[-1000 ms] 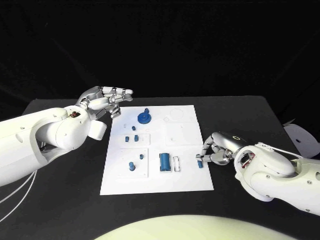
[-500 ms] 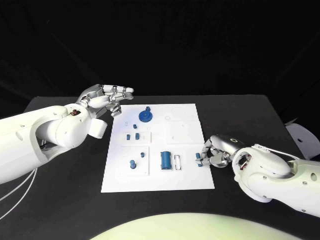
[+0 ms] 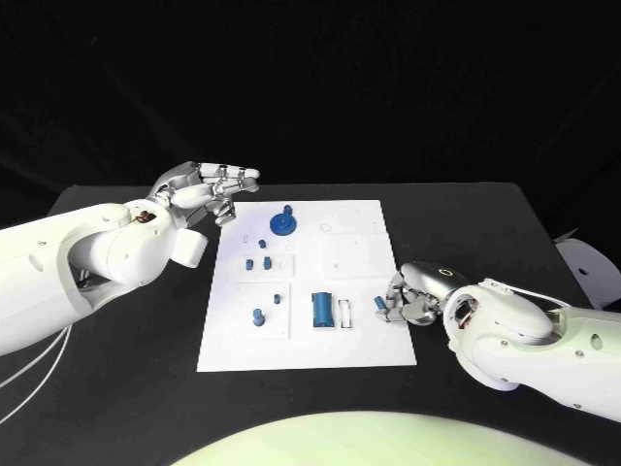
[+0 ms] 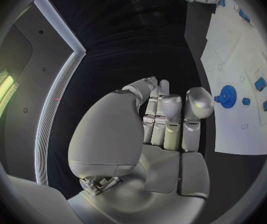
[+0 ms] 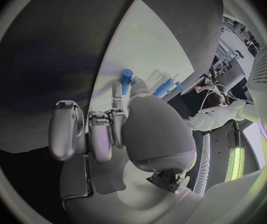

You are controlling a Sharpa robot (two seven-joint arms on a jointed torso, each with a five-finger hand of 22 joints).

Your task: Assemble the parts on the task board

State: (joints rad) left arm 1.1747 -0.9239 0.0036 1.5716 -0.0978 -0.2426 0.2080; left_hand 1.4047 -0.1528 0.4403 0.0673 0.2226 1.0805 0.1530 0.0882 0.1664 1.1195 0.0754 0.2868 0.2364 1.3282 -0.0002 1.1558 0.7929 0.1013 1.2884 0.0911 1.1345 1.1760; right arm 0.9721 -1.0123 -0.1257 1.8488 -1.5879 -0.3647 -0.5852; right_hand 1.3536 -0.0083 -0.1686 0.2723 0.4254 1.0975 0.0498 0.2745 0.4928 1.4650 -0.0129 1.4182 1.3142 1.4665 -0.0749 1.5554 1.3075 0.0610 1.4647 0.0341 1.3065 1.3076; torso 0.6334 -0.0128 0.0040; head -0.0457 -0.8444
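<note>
On the black worktop (image 3: 114,388), the white task board (image 3: 360,345) sits centrally, its blue parts spread over it. We see the right hand (image 3: 411,296) at the board's right edge; against the view a second ago it has shifted slightly inward and toward the board's far end, carrying a small blue peg (image 3: 383,304) pinched in its fingers (image 5: 118,97). We judge a placement approach under way. The left hand (image 3: 206,189) has stayed raised off the board's far-left corner, fingers curled, holding nothing. A blue gear (image 3: 282,229) stands near the far end.
</note>
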